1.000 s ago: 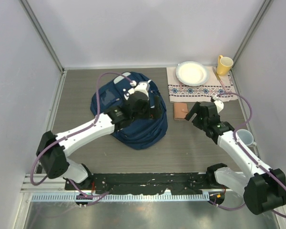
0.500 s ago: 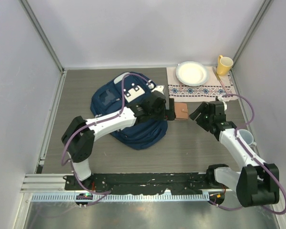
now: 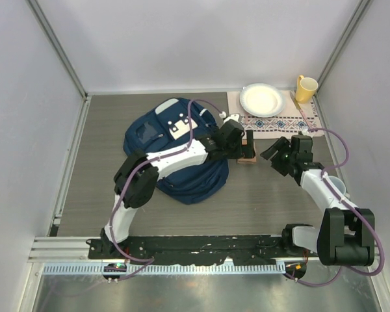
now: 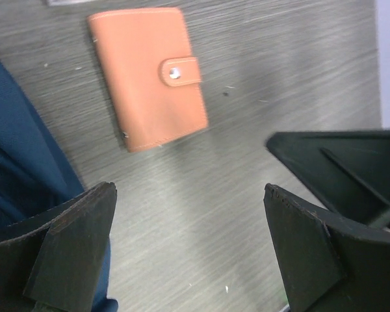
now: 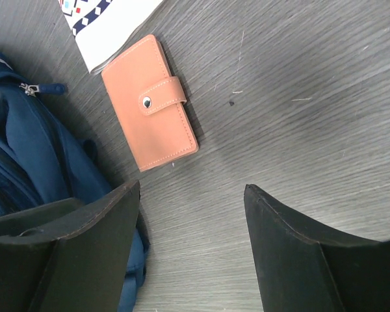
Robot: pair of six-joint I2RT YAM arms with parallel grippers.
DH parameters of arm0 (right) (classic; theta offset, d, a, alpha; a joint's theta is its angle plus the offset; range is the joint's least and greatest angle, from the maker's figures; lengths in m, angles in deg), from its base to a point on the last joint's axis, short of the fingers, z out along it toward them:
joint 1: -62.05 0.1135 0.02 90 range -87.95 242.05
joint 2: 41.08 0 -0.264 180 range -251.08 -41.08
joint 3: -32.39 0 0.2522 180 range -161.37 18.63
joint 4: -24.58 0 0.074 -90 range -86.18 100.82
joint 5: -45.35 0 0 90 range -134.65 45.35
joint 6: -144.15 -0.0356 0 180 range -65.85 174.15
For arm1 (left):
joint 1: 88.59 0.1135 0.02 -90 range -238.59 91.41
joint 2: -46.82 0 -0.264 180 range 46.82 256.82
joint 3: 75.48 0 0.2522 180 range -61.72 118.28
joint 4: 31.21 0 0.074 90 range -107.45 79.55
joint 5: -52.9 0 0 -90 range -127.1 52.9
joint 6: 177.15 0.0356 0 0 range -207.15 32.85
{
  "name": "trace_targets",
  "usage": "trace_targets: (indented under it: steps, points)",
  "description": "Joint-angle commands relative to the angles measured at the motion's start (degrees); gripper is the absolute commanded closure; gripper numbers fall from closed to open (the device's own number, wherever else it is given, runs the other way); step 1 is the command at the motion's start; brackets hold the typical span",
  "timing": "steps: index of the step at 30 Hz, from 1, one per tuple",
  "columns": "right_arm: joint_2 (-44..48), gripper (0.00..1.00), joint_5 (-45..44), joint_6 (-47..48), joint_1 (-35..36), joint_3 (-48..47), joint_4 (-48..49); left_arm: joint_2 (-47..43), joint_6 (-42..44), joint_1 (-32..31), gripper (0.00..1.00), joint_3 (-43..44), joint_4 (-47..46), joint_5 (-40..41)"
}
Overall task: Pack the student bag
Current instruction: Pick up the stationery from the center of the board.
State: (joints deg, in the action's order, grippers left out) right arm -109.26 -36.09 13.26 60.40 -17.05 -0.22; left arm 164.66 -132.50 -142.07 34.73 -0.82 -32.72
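The student bag (image 3: 175,156), navy with a white buckle patch, lies flat left of centre. Just right of it a tan leather wallet (image 3: 248,158) with a snap tab rests on the table, half hidden under my left gripper (image 3: 247,146). In the left wrist view the wallet (image 4: 149,75) lies ahead of the open left gripper (image 4: 188,247), which has only bare table between its fingers; the bag's fabric (image 4: 19,156) sits at the left. My right gripper (image 3: 273,156) hovers right of the wallet. It stands open (image 5: 192,221) and empty, with the wallet (image 5: 149,104) ahead and the bag (image 5: 26,143) to the left.
An embroidered cloth (image 3: 279,122) at the back right carries a white plate (image 3: 262,99); a yellow mug (image 3: 305,88) stands to the right of the plate. A pale cup (image 3: 336,187) sits by the right arm. Walls enclose the table on three sides.
My left arm has swung right, from over the bag to over the wallet. The right gripper has drawn slightly back toward the cloth and its jaws have narrowed a little.
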Motion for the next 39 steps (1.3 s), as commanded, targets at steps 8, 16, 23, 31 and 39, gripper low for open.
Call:
trace_targets:
  steps: [8,16,23,31,39]
  points:
    - [-6.6,0.36,2.3,-1.0,-0.6,-2.6,7.2,8.0,-10.1,5.9,0.05,0.3,-5.1,-4.2]
    - [-11.3,0.38,3.7,-0.6,-0.7,-5.2,9.9,14.0,-12.9,7.1,0.11,1.5,-7.7,-7.5]
    - [-16.5,0.38,5.3,0.7,-0.7,-6.2,10.7,16.2,-13.5,7.0,0.17,1.6,-8.1,-7.6]
    - [-21.7,0.38,10.4,0.8,-0.7,-5.7,15.5,15.8,-14.2,6.8,0.28,-1.4,-10.1,-7.7]
    - [-22.3,0.44,12.4,-0.4,-0.7,-4.1,18.6,16.7,-13.2,6.4,0.39,-0.3,-9.9,-9.0]
